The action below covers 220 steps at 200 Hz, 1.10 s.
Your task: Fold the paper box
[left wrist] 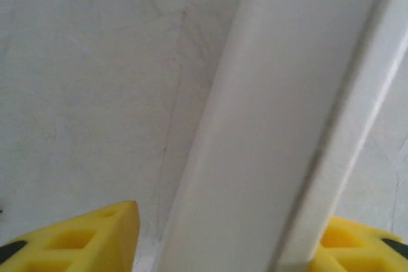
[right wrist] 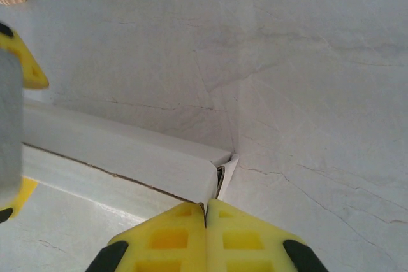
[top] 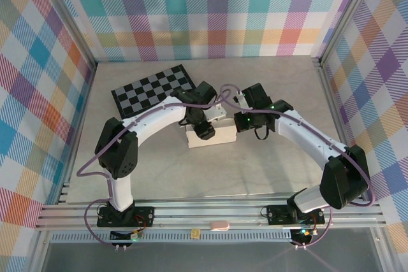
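The right gripper [right wrist: 205, 221] sits lowest in its wrist view. Its yellow pads are pressed flat together with nothing visibly between them, and their tips bear on the top of the paper box [top: 220, 136] at an end corner, where a small flap stands slightly ajar. I cannot tell whether a sliver of card is pinched there.

The left gripper [left wrist: 223, 240] is released. Its two yellow fingers stand apart on either side of an upright white wall of the box. A gap shows between the left finger and the wall, while the other finger looks to be just beside or touching it.

From above, both arms reach in to meet over the box. The box lies near the middle of the table [top: 268, 176], somewhat toward the far edge, and already has raised walls. A checkered board [top: 153, 87] lies flat toward the far left corner, near the box but apart from it.

I judge the step in hand to be forming and seating a side wall. The right arm steadies the corner while the left lets go of the panel it straddles.

The next move likely calls for the left jaws to clear the wall without dragging it over. The loose corner flap then needs tucking in while the right tips hold that corner down.
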{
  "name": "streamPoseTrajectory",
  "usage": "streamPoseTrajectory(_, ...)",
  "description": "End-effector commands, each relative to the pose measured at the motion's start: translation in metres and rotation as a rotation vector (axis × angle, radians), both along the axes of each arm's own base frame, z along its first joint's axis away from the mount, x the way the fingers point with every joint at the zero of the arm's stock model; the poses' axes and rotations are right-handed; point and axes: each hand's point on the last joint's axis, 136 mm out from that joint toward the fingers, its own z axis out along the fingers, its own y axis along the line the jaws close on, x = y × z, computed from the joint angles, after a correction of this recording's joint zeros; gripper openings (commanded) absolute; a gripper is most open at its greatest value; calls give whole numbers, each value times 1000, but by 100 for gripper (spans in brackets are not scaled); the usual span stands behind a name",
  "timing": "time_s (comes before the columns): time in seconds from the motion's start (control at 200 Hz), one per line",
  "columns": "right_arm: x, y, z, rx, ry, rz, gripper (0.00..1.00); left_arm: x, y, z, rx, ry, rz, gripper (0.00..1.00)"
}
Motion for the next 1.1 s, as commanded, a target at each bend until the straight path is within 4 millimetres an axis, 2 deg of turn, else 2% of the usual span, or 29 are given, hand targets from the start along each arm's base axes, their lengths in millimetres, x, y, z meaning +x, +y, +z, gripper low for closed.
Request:
streamPoseTrajectory(0.0, -25, -12, -30, -83, 124, -5, 0, 19, -9, 36, -156, -72, 81, 57)
streamPoseTrajectory(0.115, -23, -9, -29, -82, 120, -11, 0, 18, -9, 42, -206, -65, 106, 60)
streamPoseTrajectory(0.195, -21, -6, -29, -84, 120, -15, 0, 20, -8, 47, -238, -69, 144, 70)
streamPoseTrajectory(0.48, -17, -6, -31, -95, 124, -50, 0, 27, -11, 66, -373, -71, 249, 72)
streamPoseTrajectory(0.625, -15, -5, -32, -98, 131, -58, 0, 31, -5, 73, -404, -83, 303, 72)
streamPoseTrajectory(0.795, -15, -5, -32, -99, 137, -70, 0, 44, 20, 97, -480, -117, 452, 67)
streamPoseTrajectory(0.9, -14, -4, -31, -96, 135, -73, 0, 42, 49, 108, -450, -161, 552, 61)
streamPoseTrajectory(0.975, -14, -3, -31, -96, 133, -70, 0, 33, 71, 107, -404, -178, 610, 58)
streamPoseTrajectory(1.095, -14, -3, -31, -95, 135, -68, 0, 12, 106, 91, -298, -114, 699, 53)
